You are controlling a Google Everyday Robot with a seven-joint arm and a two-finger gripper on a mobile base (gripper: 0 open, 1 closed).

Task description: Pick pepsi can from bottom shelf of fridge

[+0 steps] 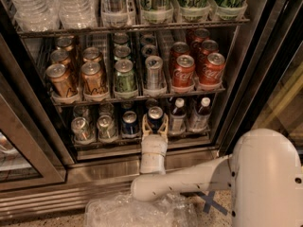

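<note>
The fridge (265,41) stands open in front of me. Its bottom shelf (142,143) holds a row of small cans and bottles. My gripper (155,123) reaches into the middle of that shelf from below, on a white arm (154,155). Its two tan fingers (145,125) hug the sides of a dark blue pepsi can (155,115), which is lifted just off the shelf. A second dark blue can (129,122) stands just left of it. The lower part of the held can is hidden by the gripper.
Two silver cans (80,128) stand at the shelf's left and two dark bottles (177,113) at its right. The rack above holds gold, green, silver and red Coca-Cola cans (182,71). The glass door (23,164) hangs open at right. Crumpled clear plastic (142,212) lies on the floor.
</note>
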